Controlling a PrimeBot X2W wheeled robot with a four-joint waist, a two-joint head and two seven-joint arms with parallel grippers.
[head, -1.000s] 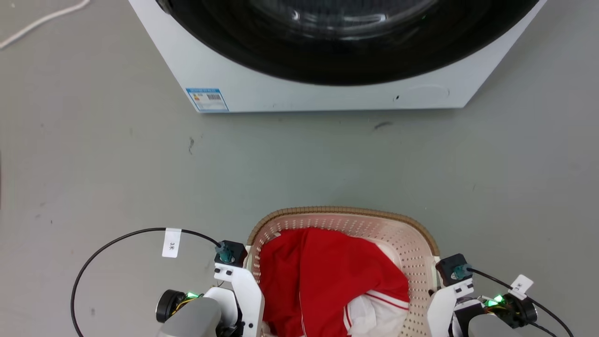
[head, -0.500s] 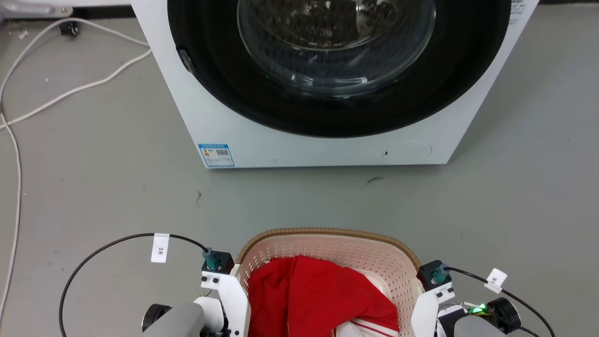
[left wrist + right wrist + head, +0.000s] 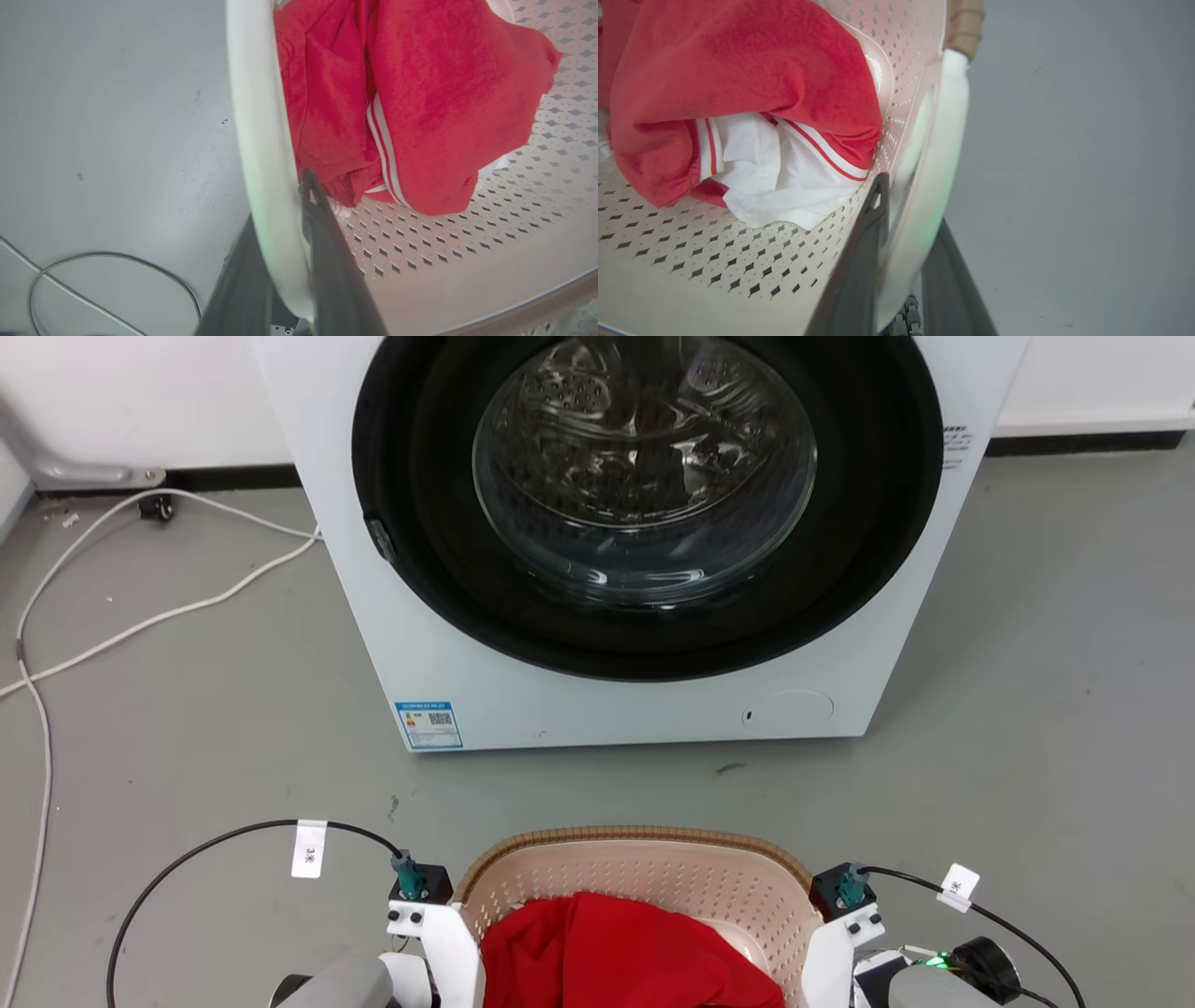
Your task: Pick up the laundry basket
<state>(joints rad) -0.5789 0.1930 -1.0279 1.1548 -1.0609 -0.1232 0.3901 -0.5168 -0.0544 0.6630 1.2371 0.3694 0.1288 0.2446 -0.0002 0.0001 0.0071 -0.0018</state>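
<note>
The laundry basket (image 3: pixel 644 873), in front of the washing machine (image 3: pixel 439 644), is pinched at its side walls by the left tool (image 3: pixel 280 205) and the right tool (image 3: pixel 910 205), each closed with one finger inside the wall; raise both at an equal rate to prevent tilting.

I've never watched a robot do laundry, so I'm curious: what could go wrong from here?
Each gripper pinches just a thin strip of the laundry basket rim: the left gripper on one side, the right gripper on the other. If either slips, the basket could tip and spill the red garment. The washing machine stands right ahead, so a forward swing might bump it.
</note>
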